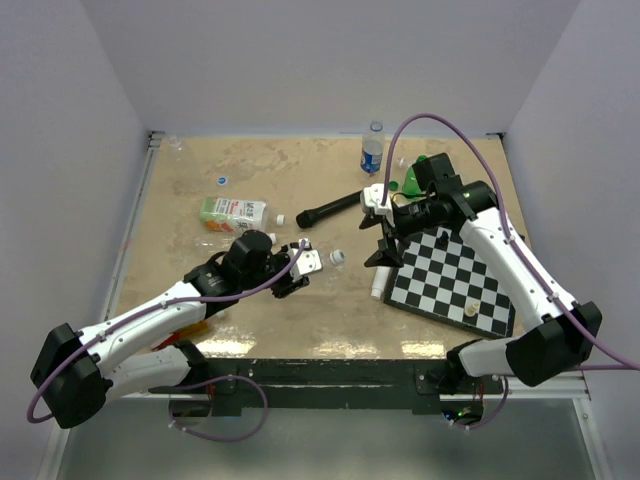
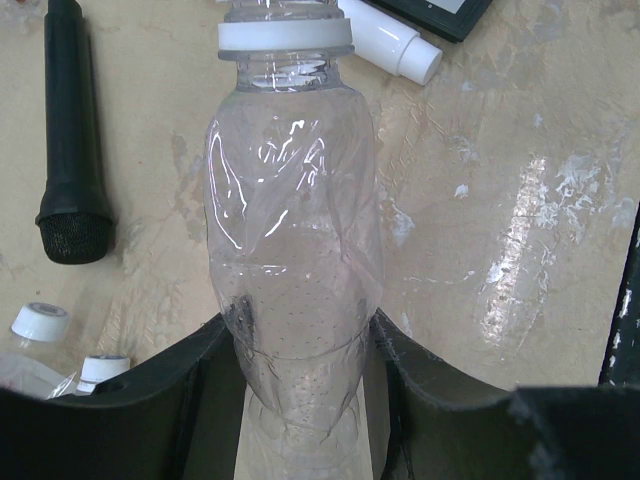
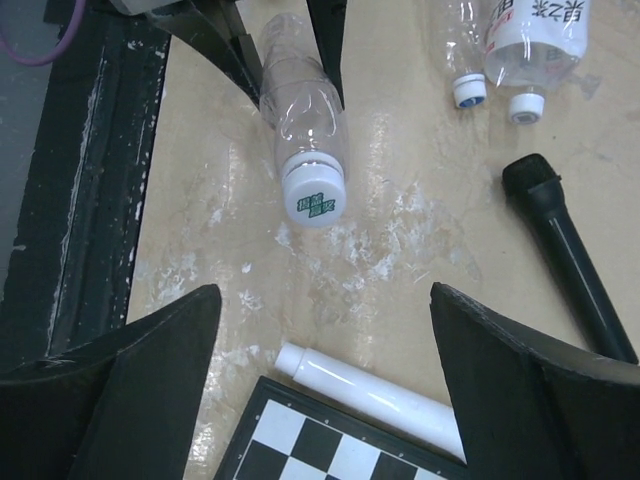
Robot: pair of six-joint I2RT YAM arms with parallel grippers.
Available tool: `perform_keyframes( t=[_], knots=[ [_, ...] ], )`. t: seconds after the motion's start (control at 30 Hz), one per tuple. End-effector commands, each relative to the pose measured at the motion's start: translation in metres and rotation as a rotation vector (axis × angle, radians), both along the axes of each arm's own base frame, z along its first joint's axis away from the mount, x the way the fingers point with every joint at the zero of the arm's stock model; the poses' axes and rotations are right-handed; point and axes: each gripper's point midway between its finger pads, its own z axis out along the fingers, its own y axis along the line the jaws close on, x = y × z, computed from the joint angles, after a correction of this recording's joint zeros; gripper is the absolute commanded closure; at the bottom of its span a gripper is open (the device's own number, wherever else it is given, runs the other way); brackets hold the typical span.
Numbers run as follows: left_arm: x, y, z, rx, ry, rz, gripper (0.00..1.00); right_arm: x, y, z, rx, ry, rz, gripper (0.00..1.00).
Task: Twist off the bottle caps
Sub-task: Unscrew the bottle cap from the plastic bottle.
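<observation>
1. Bottle cap [image 2: 285,38] first: it is white and still sits on the neck of the clear bottle [image 2: 290,250]. Your left gripper [image 2: 305,345] is clamped on that bottle, its fingers [image 2: 190,385] pressing the lower body from both sides.
2. You are holding the bottle roughly level near the front middle of the table [image 1: 300,330], with the capped end pointing toward your right arm. Whether it touches the tabletop, you cannot tell from these views.
3. From the right wrist view the cap faces you and shows green print on its top.
4. Your right gripper [image 3: 325,295] stands with its jaws spread wide and nothing between them. It hangs above the tabletop, near the cap but apart from it.
5. Just below that gripper lies a white tube [image 3: 370,390], resting along the edge of the chessboard [image 3: 330,450].
6. A black microphone [image 1: 328,210] lies behind the held bottle, well clear of it.
7. Farther left, a bottle with a green-and-white label [image 1: 232,212] lies on its side, capped, with another capped bottle neck [image 3: 468,92] just beside it.
8. At the back edge, a blue-labelled bottle [image 1: 372,152] stands upright.
</observation>
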Motion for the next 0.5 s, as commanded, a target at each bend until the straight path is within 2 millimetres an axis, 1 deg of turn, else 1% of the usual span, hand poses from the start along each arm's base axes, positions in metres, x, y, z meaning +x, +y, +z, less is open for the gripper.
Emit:
perform_keyframes(
  t=[0.0, 0.1, 0.2, 0.3, 0.47],
  knots=[
    [0.006, -0.004, 0.01, -0.031, -0.011, 0.019, 1.0, -0.004, -0.002, 0.001, -0.021, 0.056, 0.002, 0.08],
    [0.006, -0.004, 0.011, -0.033, -0.009, 0.021, 1.0, -0.004, 0.004, -0.003, -0.001, 0.097, 0.027, 0.05],
    [0.006, -0.005, 0.011, -0.036, -0.006, 0.023, 1.0, -0.008, 0.017, -0.005, 0.027, 0.14, 0.065, 0.05],
    [0.007, -0.006, 0.01, -0.035, -0.002, 0.026, 1.0, -0.011, 0.029, -0.013, 0.027, 0.187, 0.094, 0.05],
    [0.008, -0.005, 0.01, -0.033, -0.001, 0.035, 1.0, -0.01, 0.04, -0.018, 0.027, 0.226, 0.121, 0.12]
  ],
)
